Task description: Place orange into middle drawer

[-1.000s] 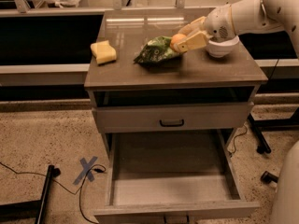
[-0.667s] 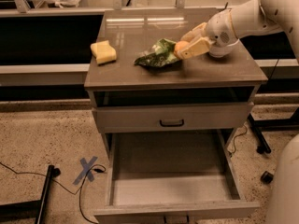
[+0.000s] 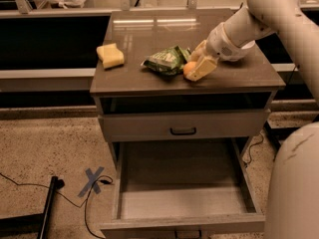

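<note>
The orange [image 3: 189, 69] sits between the pale fingers of my gripper [image 3: 196, 67], which is shut on it. The gripper holds it just over the front part of the cabinet top [image 3: 239, 76], to the right of a green bag. The middle drawer [image 3: 182, 185] stands pulled wide open below, straight under the cabinet's front edge. Its pale grey floor is bare and its front rim [image 3: 182, 222] is near the bottom of the view. My arm [image 3: 264, 9] reaches in from the upper right.
A yellow sponge block [image 3: 110, 55] lies at the top's left. A crumpled green bag [image 3: 167, 60] lies next to the orange. A shut drawer front with a black loop handle [image 3: 183, 131] sits above the open drawer. A blue tape cross [image 3: 93, 180] and cables lie on the floor to the left.
My gripper has moved almost straight down, and the orange now shows between its fingers.
</note>
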Robot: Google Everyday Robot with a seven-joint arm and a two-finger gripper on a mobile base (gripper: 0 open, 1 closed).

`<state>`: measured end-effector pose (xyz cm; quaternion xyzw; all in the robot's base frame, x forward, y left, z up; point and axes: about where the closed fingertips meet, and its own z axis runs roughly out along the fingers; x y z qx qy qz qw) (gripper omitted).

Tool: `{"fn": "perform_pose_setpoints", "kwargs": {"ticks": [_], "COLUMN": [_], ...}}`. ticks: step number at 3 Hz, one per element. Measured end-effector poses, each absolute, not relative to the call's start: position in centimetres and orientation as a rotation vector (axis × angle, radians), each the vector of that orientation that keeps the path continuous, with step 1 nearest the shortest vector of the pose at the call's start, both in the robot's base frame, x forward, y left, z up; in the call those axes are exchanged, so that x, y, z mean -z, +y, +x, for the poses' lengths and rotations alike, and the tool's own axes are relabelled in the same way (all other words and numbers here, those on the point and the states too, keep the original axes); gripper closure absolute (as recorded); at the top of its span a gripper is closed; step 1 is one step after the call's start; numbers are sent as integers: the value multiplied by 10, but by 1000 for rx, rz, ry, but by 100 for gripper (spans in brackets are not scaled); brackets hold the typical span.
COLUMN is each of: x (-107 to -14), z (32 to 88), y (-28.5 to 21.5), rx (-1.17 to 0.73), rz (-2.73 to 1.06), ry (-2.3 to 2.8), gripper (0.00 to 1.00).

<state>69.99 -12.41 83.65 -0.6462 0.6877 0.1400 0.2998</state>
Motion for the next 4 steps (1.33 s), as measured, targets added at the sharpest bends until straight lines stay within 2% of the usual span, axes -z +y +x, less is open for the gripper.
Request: {"fn": "perform_pose_setpoints", "kwargs": {"ticks": [1,2,3,4], "x": [-833,-830,-828,-827], "z": [699,700,700,700], "y": [-124,-122,-120,-116], "rx": [-370,-375,-381,-397], "rz": [-1730,-1733,-1736,-1743], "ry": [1833,1833,1833,1821], "gripper": [100,82,59,62]}}
